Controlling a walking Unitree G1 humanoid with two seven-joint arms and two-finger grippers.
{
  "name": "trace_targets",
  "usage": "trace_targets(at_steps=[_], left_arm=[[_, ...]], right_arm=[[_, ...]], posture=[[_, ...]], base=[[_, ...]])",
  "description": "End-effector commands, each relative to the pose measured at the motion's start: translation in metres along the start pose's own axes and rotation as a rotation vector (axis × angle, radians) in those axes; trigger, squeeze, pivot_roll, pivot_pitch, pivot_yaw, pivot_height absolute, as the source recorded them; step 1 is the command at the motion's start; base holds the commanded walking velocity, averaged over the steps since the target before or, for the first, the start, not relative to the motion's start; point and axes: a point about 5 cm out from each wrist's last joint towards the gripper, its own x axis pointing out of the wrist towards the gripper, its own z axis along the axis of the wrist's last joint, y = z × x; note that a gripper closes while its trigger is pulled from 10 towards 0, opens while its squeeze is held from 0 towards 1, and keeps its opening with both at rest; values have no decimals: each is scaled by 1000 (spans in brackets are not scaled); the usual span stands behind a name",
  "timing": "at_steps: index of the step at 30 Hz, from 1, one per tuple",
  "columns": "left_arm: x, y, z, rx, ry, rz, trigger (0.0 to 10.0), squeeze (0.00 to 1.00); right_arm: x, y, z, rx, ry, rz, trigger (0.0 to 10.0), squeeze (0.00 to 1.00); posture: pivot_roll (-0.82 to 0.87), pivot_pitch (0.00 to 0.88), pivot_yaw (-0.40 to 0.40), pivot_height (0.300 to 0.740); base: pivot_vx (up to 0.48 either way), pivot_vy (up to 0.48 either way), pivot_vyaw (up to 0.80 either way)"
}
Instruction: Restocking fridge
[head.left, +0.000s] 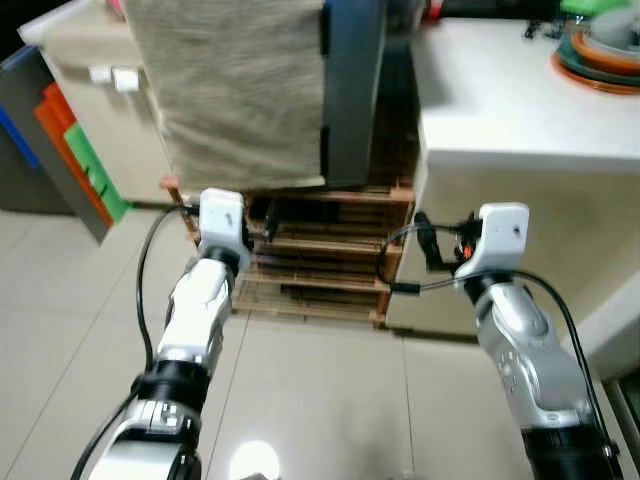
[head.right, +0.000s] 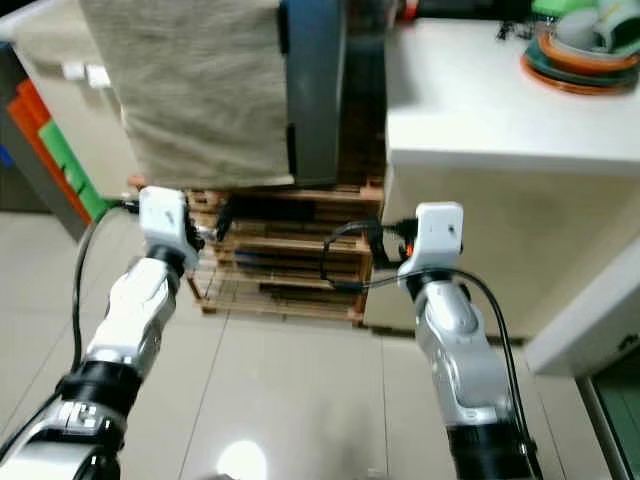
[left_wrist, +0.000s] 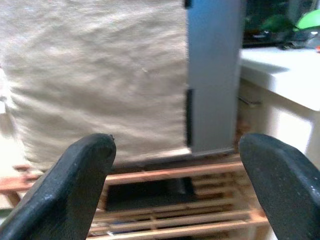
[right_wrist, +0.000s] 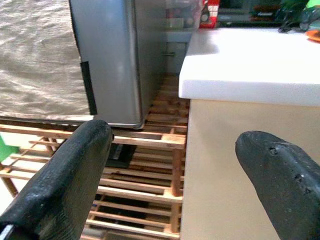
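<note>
fridge (head.left: 352, 90) grey, cloth-draped, on wooden rack (head.left: 320, 250), left gripper (left_wrist: 175, 185) and right gripper (right_wrist: 185, 180) wide open, empty, right wrist view shows white surface (right_wrist: 250, 65) with red packet (right_wrist: 210, 12), writing unreadable

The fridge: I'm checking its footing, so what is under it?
The fridge stands on a slatted wooden rack. A beige cloth drapes its front, hiding the door.

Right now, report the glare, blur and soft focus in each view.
Left eye view: a lamp's glare spot on the tiled floor, scene slightly soft. Right eye view: the same. Left wrist view: open left gripper fingers sharper, beige cloth blurred. Right wrist view: open right gripper fingers soft, white counter bright.
</note>
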Motion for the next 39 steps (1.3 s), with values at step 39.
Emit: trace_targets(at_steps=[39], left_arm=[[-13,-4,-4,-208,186,39,10000,0]], right_arm=[[-11,-28,-23,4,-50,-241,10000,0]], posture=[[-156,0,57,740]], base=[[121,166,-481]])
